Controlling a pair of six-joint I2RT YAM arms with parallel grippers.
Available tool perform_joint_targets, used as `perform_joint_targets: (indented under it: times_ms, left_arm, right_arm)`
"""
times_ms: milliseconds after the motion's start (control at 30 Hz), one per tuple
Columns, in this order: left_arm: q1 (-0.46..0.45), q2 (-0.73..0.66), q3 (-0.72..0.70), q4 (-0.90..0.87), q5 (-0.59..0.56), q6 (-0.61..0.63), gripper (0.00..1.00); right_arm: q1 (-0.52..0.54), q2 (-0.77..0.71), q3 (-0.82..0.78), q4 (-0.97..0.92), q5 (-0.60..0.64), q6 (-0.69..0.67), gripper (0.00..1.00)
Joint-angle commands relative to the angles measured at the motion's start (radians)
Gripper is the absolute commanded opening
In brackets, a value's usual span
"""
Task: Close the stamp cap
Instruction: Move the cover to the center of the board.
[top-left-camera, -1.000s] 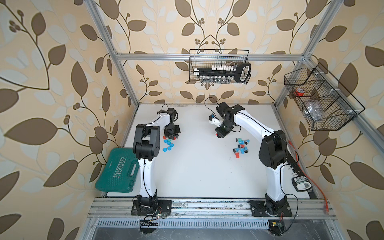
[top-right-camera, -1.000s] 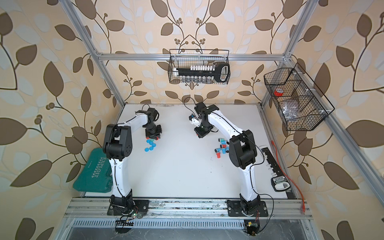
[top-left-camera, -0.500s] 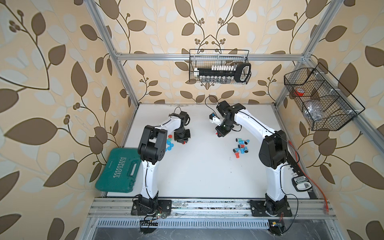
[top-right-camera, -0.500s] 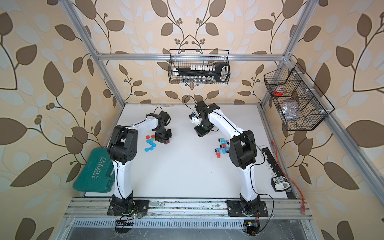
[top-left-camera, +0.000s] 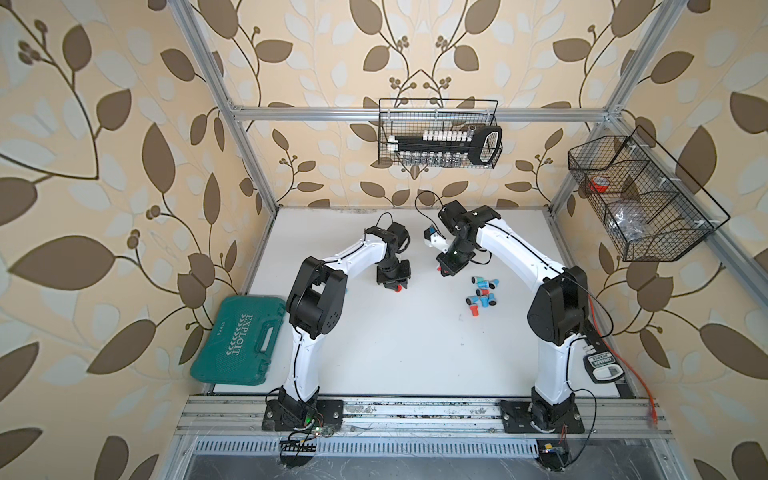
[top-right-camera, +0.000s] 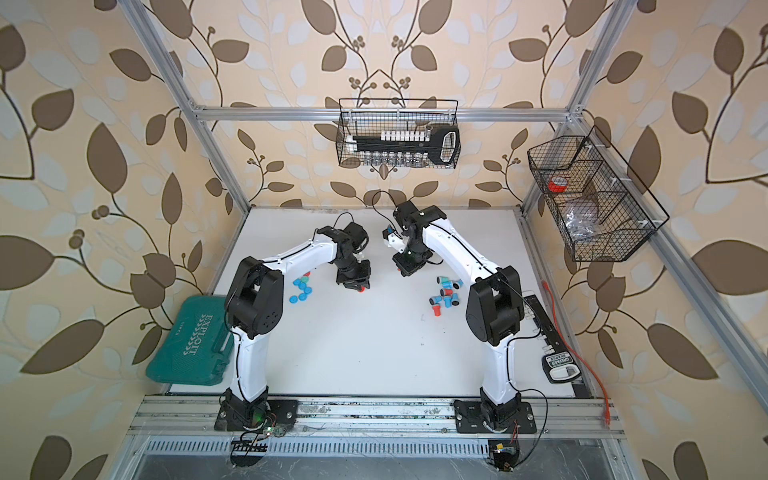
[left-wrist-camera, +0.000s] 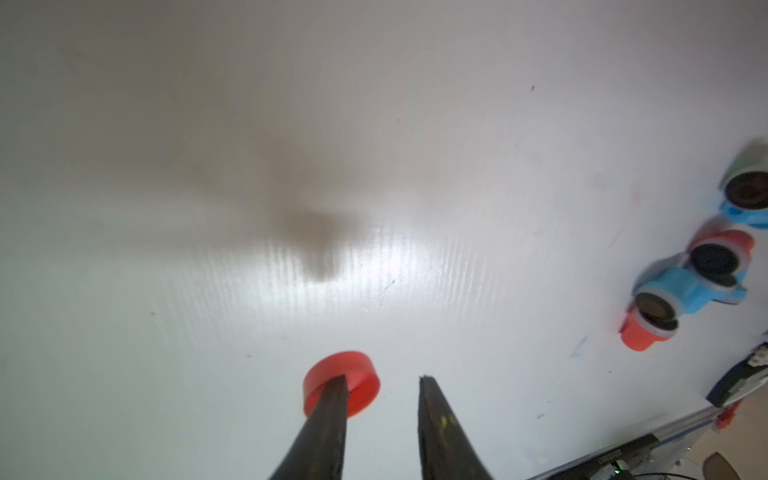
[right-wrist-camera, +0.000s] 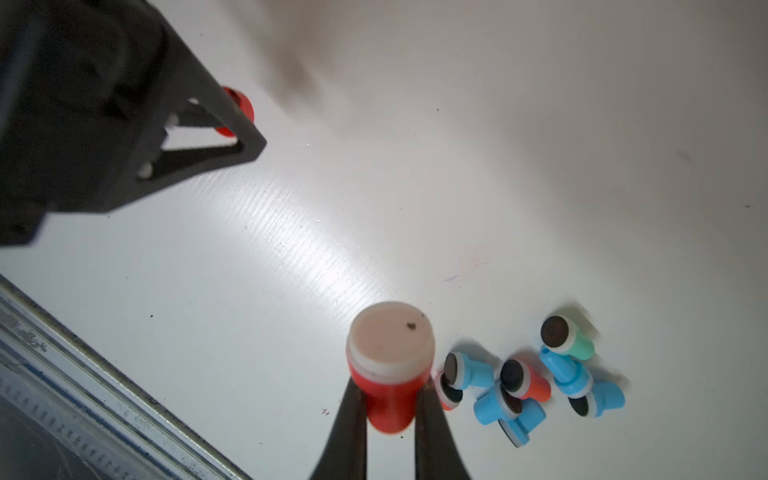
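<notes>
While both arms (top-left-camera: 353, 253) bend down, right pincer (right-wrist-camera: 390, 388) pinches a red stamp (right-wrist-camera: 390, 345) near the loose stamps (right-wrist-camera: 482, 372); left pincer (left-wrist-camera: 383, 379), spread, has the red cap (left-wrist-camera: 363, 382) at one fingertip. Green case (top-left-camera: 241, 336) reads EXPLOIT.

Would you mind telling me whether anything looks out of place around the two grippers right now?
Yes: the red cap sits beside one finger of the left gripper, not between its parted jaws, so it looks dropped or slipped. The right gripper holds the red stamp uncapped.
</notes>
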Motion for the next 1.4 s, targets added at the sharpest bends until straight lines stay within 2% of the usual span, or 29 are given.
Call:
perform_joint_targets:
  times_ms: [0, 300, 467, 633, 800, 1000, 1233, 1367]
  left_arm:
    - [0.042, -0.088, 0.028, -0.048, 0.011, 0.014, 0.32]
    - [0.035, -0.081, -0.096, 0.024, 0.048, 0.003, 0.28]
    - [-0.002, -0.026, -0.089, -0.001, 0.044, 0.021, 0.26]
    - [-0.002, -0.030, -0.075, 0.006, 0.044, 0.009, 0.26]
    - [0.043, -0.052, -0.025, -0.014, 0.054, 0.003, 0.26]
    - [0.183, -0.069, -0.071, -0.002, 0.026, 0.031, 0.25]
    - [0.200, 0.053, -0.025, 0.025, -0.007, 0.070, 0.25]
    - [0.185, 0.102, -0.008, 0.030, -0.021, 0.076, 0.24]
  right_arm:
    - [0.022, 0.002, -0.008, -0.092, -0.052, 0.049, 0.00]
    - [0.038, 0.034, 0.053, -0.148, -0.028, 0.083, 0.00]
    - [0.040, 0.046, 0.050, -0.161, -0.036, 0.087, 0.00]
    - [0.040, 0.048, 0.037, -0.156, -0.043, 0.083, 0.00]
    - [0.043, 0.093, 0.080, -0.172, -0.148, 0.132, 0.00]
    - [0.047, 0.230, 0.294, -0.235, -0.409, 0.317, 0.00]
    - [0.049, 0.320, 0.486, -0.260, -0.448, 0.444, 0.00]
    - [0.048, 0.320, 0.481, -0.272, -0.429, 0.449, 0.00]
